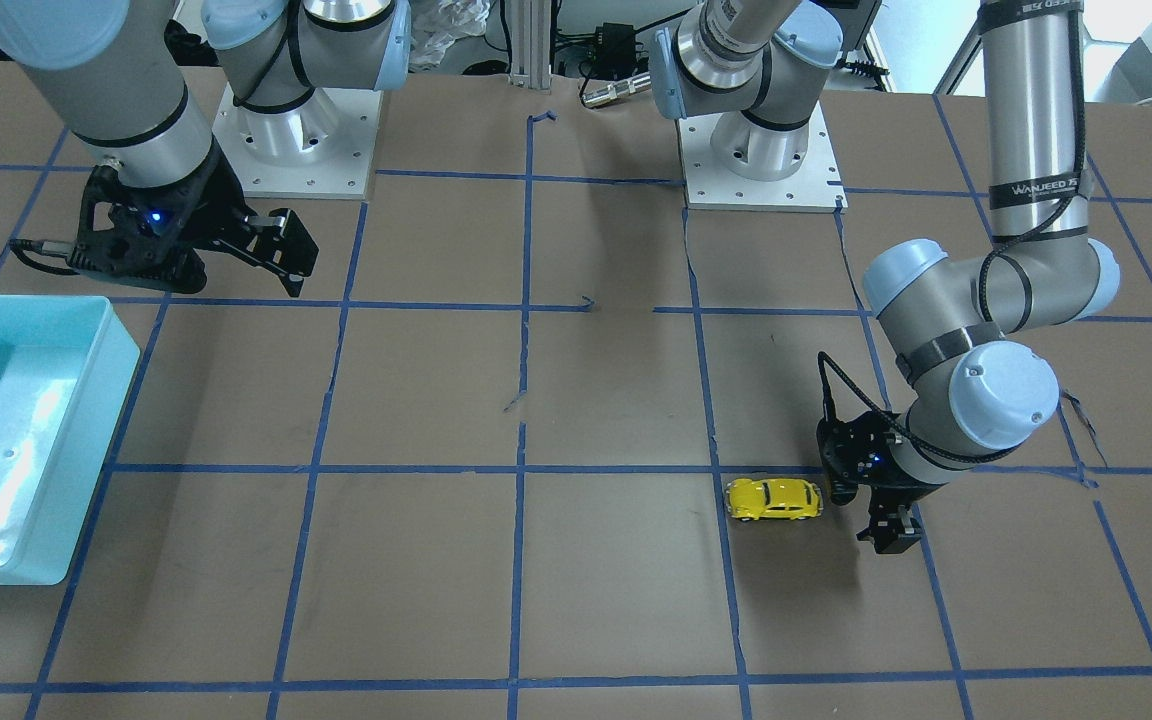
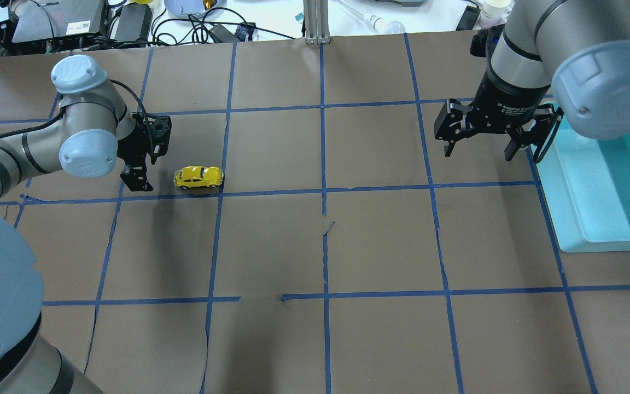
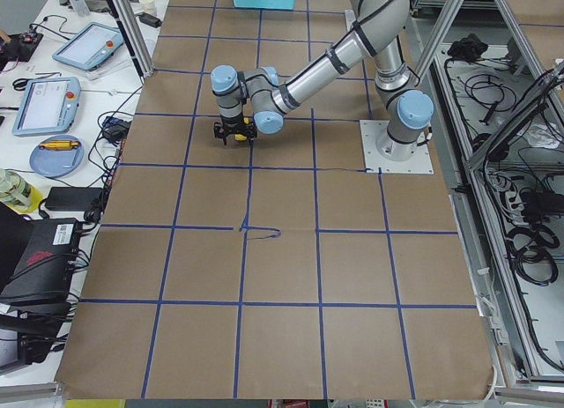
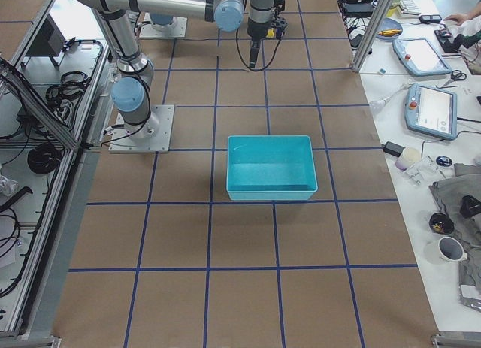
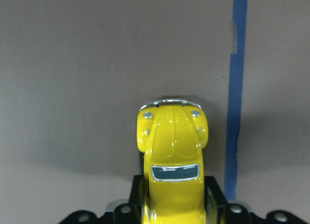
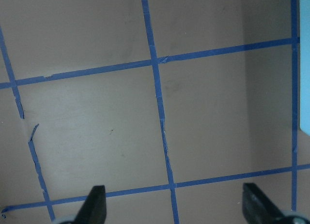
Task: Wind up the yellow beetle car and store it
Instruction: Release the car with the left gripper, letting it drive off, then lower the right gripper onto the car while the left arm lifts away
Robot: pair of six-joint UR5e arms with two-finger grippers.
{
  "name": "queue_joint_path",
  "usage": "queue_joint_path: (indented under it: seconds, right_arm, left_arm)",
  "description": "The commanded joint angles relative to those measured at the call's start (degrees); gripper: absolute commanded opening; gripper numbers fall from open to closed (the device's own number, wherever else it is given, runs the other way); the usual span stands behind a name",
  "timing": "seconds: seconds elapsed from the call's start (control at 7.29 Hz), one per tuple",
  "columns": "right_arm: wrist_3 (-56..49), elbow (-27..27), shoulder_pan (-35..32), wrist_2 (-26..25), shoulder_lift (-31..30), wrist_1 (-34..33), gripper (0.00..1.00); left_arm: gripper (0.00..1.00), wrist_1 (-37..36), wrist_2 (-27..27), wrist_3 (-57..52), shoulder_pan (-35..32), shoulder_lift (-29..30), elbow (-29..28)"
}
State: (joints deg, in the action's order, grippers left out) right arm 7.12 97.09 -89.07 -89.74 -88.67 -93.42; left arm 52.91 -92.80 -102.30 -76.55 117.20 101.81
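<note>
- Yellow beetle car [image 2: 198, 177]: on its wheels on the brown-papered table [image 2: 380, 241], well apart from the teal bin [image 2: 610, 186], toward the end of the table opposite the bin.
- Left gripper [image 2: 139, 179]: just beside the car, on the side away from the bin, with a gap between them in the overhead and front-facing views.
- Only in the left wrist view: the car's tail between two dark fingers [image 5: 214, 197] at the bottom edge. Jaws parted to either side of it, with no pinch to be seen. Hood, silver bumper and dark window seen from above, with a blue tape line [image 5: 237, 88] alongside.
- Right gripper [image 2: 478, 154]: jaws spread wide, hanging over the table right at the bin's edge. Right wrist view gives only the tape grid between the fingertips and a sliver of the bin.
- Only the exterior right view takes in the whole bin, which the overhead and front-facing views crop.
- Count: one car, one bin, two arms, two grippers.
- Writing: "WANJEED" in white on the left arm [image 1: 1031, 120], front-facing view. Small white print on the right gripper's body in the overhead view, too small to read.
</note>
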Motion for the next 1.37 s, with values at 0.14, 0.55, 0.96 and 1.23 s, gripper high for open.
queue_joint_path:
  seconds: [0.14, 0.55, 0.96, 1.23]
  right_arm:
    - [-0.7, 0.47, -0.05, 0.79, 0.87, -0.36, 1.0]
    - [-0.87, 0.65, -0.05, -0.25, 1.05, -0.27, 1.0]
    - [-0.79, 2.65, -0.05, -0.44, 0.96, -0.36, 1.0]
    - [-0.88, 3.28, 0.39, -0.18, 1.13, -0.54, 1.0]
  left_arm:
    - [0.99, 0.0, 0.08, 0.17, 0.0, -0.04, 0.05]
    - [1.0, 0.0, 0.08, 0.17, 0.0, 0.05, 0.05]
    - [1.0, 0.26, 0.69, 11.7, -2.19, -2.58, 0.23]
    - [1.0, 1.76, 2.7, 32.98, -7.88, -7.31, 0.49]
